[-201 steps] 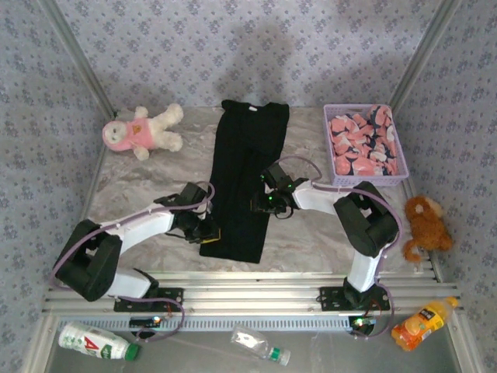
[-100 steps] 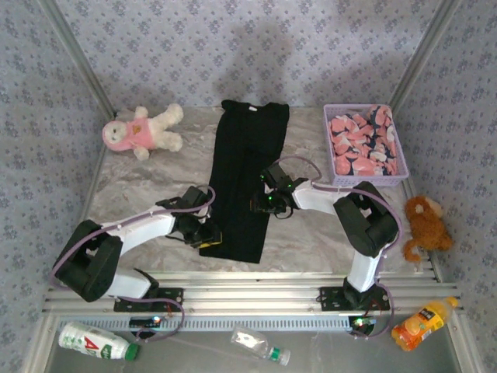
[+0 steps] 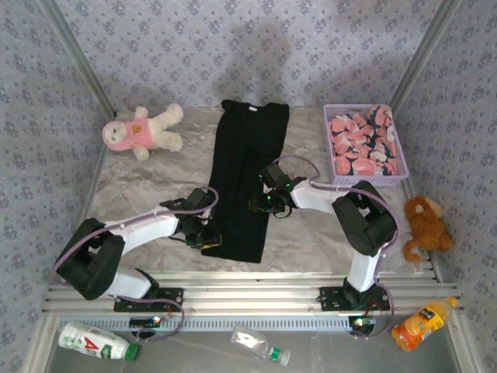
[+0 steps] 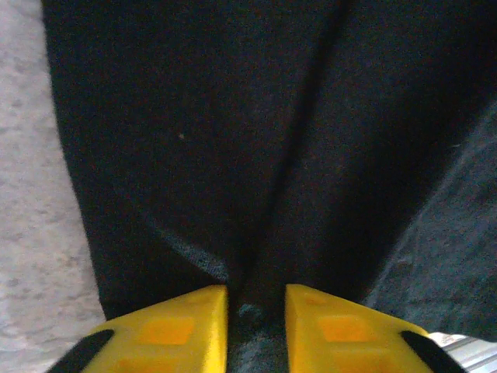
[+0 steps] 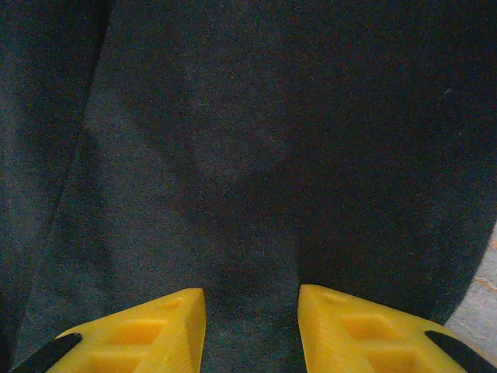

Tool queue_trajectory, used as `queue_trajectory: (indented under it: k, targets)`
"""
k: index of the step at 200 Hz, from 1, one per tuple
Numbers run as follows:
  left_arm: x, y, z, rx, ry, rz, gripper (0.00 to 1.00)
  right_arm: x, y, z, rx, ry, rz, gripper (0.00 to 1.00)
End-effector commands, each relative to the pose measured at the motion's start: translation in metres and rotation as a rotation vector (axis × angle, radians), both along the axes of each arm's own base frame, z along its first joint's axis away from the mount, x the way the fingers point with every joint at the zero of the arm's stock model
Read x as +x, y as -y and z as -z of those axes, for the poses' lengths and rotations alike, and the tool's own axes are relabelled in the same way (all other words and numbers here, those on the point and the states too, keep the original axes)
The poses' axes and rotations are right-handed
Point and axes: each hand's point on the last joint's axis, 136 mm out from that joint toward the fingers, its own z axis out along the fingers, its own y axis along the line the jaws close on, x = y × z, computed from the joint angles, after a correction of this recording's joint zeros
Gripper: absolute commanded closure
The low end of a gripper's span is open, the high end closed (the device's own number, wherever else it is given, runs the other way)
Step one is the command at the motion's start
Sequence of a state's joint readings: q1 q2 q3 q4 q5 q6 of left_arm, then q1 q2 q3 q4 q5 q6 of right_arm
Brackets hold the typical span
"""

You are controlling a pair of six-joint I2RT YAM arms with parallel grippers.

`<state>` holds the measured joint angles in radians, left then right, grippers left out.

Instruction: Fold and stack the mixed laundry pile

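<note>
The black T-shirt (image 3: 247,167) lies folded into a long narrow strip down the middle of the table, collar at the far end. My left gripper (image 3: 206,238) sits at its near left edge. In the left wrist view the yellow fingers (image 4: 182,330) stand close together, and the left gripper (image 4: 256,301) is still partly open over a ridge of black cloth (image 4: 194,140). My right gripper (image 3: 264,203) rests on the strip's right edge, open (image 5: 251,305), with flat black cloth (image 5: 272,140) under the gap. The pink printed garment (image 3: 362,144) lies bunched in the basket.
The lavender mesh basket (image 3: 373,183) stands at the far right. A pink-and-white plush toy (image 3: 144,130) lies at the far left and a brown plush (image 3: 423,221) off the right edge. An orange juice bottle (image 3: 423,322) and two other bottles (image 3: 97,342) lie below the front rail.
My left gripper has barely moved at the shirt's left edge. The right gripper has stayed put.
</note>
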<state>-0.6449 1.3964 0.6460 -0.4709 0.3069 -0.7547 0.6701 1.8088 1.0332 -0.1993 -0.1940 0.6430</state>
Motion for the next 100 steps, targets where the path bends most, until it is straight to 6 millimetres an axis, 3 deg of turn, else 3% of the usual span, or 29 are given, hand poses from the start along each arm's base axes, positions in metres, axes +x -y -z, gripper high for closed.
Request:
queue_trajectory:
  k: [1,32,63,100]
  targets:
    - [0.004,0.008,-0.005,-0.036,0.014,-0.020,0.81,-0.005,0.003,0.011,-0.041,-0.033,0.000,0.61]
    - [0.010,-0.013,-0.014,0.063,0.069,-0.053,0.88,-0.006,0.003,0.012,-0.048,-0.038,-0.006,0.61]
    - [0.016,-0.038,-0.021,0.137,0.096,-0.082,0.87,-0.008,0.007,0.013,-0.062,-0.039,-0.002,0.61]
    - [0.021,-0.037,-0.030,0.100,0.122,-0.106,0.92,-0.009,0.006,0.014,-0.063,-0.043,-0.006,0.61]
